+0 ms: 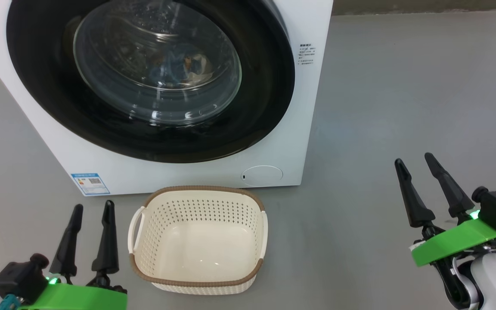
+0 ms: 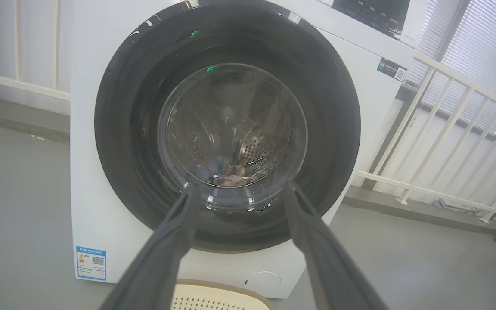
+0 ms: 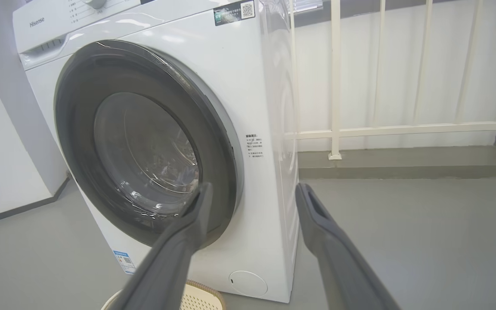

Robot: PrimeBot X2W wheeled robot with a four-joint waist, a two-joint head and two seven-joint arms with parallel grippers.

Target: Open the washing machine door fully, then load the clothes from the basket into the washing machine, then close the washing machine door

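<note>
The white washing machine [image 1: 187, 172] stands before me with its black-rimmed round door [image 1: 265, 86] shut flat against its front. Through the glass bowl, blue and brown clothes [image 1: 183, 64] lie in the steel drum; the left wrist view shows those clothes [image 2: 226, 172] low in the drum too. The cream basket [image 1: 198, 239] sits on the floor in front of the machine with nothing in it. My left gripper [image 1: 93, 207] hovers open just left of the basket. Off to the right, away from the machine, my right gripper [image 1: 413, 160] is open, with nothing between its fingers.
Grey floor [image 1: 403, 86] spreads to the right of the machine. A white railing [image 3: 338, 129] runs behind and beside it. A blue label sticker [image 1: 90, 184] and a round lower hatch [image 1: 261, 175] mark the machine's front.
</note>
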